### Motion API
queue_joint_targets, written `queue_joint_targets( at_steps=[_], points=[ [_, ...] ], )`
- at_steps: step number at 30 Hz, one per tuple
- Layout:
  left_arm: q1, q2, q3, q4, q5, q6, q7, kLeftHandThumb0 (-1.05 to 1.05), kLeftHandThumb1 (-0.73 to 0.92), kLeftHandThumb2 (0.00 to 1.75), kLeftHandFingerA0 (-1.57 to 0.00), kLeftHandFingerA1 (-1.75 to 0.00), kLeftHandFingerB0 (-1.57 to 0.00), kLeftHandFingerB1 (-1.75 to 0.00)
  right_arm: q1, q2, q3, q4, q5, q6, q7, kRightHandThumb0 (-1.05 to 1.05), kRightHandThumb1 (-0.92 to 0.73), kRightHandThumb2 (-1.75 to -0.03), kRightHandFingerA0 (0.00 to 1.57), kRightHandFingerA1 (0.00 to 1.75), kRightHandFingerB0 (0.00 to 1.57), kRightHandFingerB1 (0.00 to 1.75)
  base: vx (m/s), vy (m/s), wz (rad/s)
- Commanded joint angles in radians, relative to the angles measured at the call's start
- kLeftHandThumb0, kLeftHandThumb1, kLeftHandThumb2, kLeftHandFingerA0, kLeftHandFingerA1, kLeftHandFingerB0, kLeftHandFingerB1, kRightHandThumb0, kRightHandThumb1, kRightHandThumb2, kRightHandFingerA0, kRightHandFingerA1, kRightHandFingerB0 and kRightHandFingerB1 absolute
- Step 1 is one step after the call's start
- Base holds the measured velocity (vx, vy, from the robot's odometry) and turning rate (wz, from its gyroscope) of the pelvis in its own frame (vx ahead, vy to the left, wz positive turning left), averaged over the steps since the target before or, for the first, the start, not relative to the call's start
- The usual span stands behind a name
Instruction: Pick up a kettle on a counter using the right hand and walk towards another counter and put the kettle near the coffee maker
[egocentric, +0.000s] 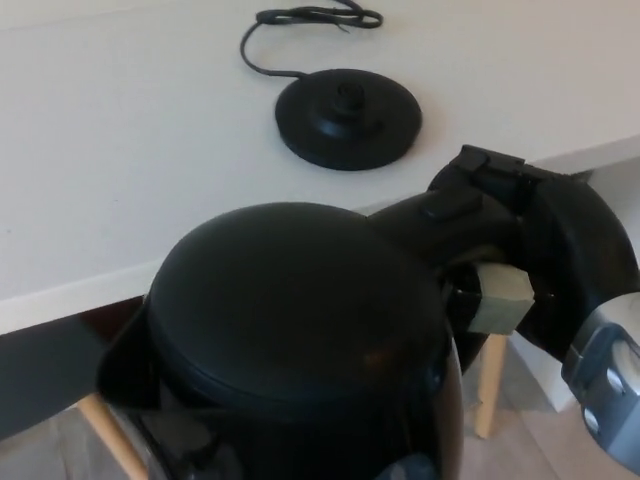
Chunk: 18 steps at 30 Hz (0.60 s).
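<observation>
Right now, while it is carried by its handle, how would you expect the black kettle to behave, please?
The kettle looks rigid, so it should not flex. Its bulky body hangs beside the right hand, which grips only the handle, so it may swing or tilt. Its glossy surface could be slippery.

A white counter (120, 170) fills the upper part of the head view, its front edge running diagonally from lower left to upper right. On it sits a round black kettle base (347, 117), with its black cord (300, 25) looping away toward the far edge. Pale wooden legs (488, 385) show beneath the counter.
</observation>
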<state>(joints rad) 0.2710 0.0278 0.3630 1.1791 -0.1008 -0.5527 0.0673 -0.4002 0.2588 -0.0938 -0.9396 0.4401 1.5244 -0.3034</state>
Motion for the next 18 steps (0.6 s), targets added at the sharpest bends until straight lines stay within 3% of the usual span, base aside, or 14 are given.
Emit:
queue_joint_targets(
  at_steps=[1, 3, 8, 10, 12, 14, 18],
  points=[
    [-0.002, 0.012, -0.004, 0.004, -0.004, -0.038, 0.015, -0.08, 0.44, 1.16, -1.56, -1.5, -1.32, -1.46, -0.082, 0.22, -0.037, -0.044, 0.022, -0.006, 0.015, -0.28, -0.44, -1.4, 1.05, 1.75, 0.87, 1.55, -0.02, 0.029, -0.41],
    [-0.006, 0.01, -0.001, 0.007, -0.007, -0.037, 0.014, -0.09, 0.43, 1.17, -1.57, -1.52, -1.38, -1.41, -0.079, 0.21, -0.037, -0.045, 0.023, -0.011, 0.019, -0.27, -0.42, -1.43, 1.05, 1.75, 0.86, 1.58, 0.0, -0.012, -0.46],
    [-0.012, 0.005, 0.0, 0.007, -0.009, -0.042, 0.015, -0.09, 0.43, 1.17, -1.56, -1.53, -1.33, -1.46, -0.078, 0.207, -0.052, -0.054, 0.016, 0.001, 0.018, -0.28, -0.43, -1.41, 1.04, 1.75, 0.82, 1.58, 0.02, -0.099, -0.51],
    [-0.017, 0.005, 0.003, 0.01, -0.012, -0.046, 0.01, -0.08, 0.42, 1.19, -1.56, -1.53, -1.33, -1.46, -0.078, 0.203, -0.056, -0.054, 0.011, 0.001, 0.017, -0.21, -0.44, -1.41, 1.09, 1.75, 0.87, 1.52, 0.05, -0.133, -0.4],
    [-0.017, 0.005, 0.004, 0.012, -0.012, -0.047, 0.008, -0.08, 0.43, 1.19, -1.56, -1.53, -1.33, -1.45, -0.077, 0.209, -0.064, -0.054, 0.014, 0.005, 0.022, -0.27, -0.45, -1.39, 1.04, 1.75, 0.79, 1.6, 0.04, -0.102, -0.53],
    [-0.008, 0.0, 0.012, 0.003, -0.023, -0.052, -0.003, -0.08, 0.41, 1.28, -1.57, -1.55, -1.37, -1.43, -0.064, 0.205, -0.058, -0.056, 0.021, -0.004, 0.029, -0.26, -0.43, -1.41, 1.04, 1.75, 0.81, 1.58, -0.05, 0.043, -0.51],
    [0.001, 0.0, 0.011, -0.008, -0.017, -0.048, 0.006, -0.08, 0.42, 1.23, -1.57, -1.54, -1.38, -1.42, -0.065, 0.209, -0.058, -0.056, 0.018, -0.001, 0.026, -0.27, -0.44, -1.4, 1.03, 1.75, 0.82, 1.57, -0.07, 0.162, -0.62]
  ],
)
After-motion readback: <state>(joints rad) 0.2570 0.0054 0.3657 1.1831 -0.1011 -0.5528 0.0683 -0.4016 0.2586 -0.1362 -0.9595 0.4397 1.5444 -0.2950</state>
